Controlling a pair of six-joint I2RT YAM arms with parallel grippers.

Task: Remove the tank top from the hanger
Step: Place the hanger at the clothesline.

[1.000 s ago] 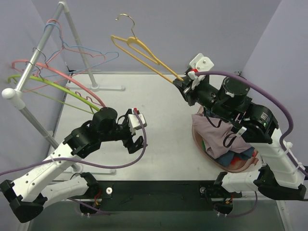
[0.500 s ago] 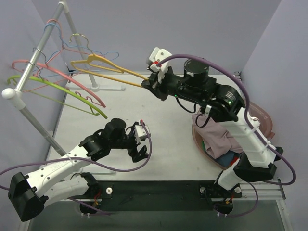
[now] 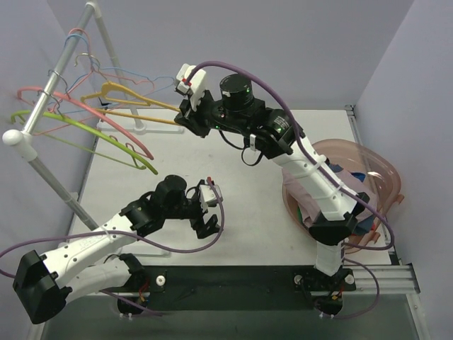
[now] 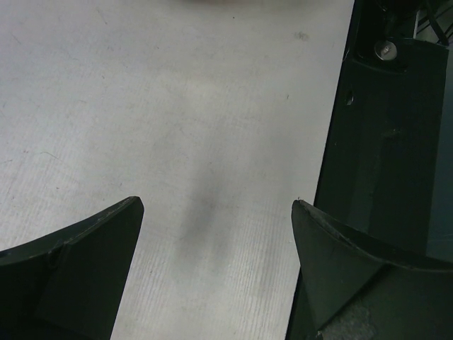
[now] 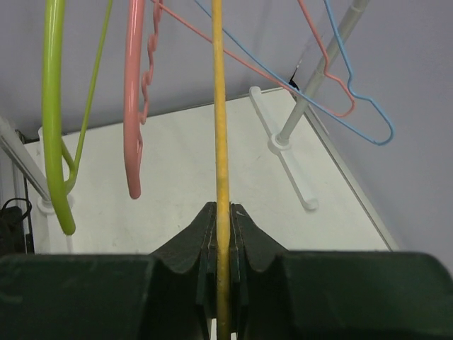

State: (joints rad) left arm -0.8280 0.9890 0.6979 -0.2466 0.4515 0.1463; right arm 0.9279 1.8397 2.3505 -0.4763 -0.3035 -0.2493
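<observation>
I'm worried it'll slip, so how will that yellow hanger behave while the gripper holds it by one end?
Probably stiff: the yellow hanger runs straight out from the right gripper without sagging. Likely light, being thin and bare. It could swivel or slide, since the gripper pinches only one slim, smooth-looking end.

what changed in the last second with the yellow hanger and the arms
The right gripper, shut on the yellow hanger, swung it left from above the middle of the table to the rack. The left gripper, open and empty, moved down toward the table. The green hanger and pink hanger on the rack stayed put.
</observation>
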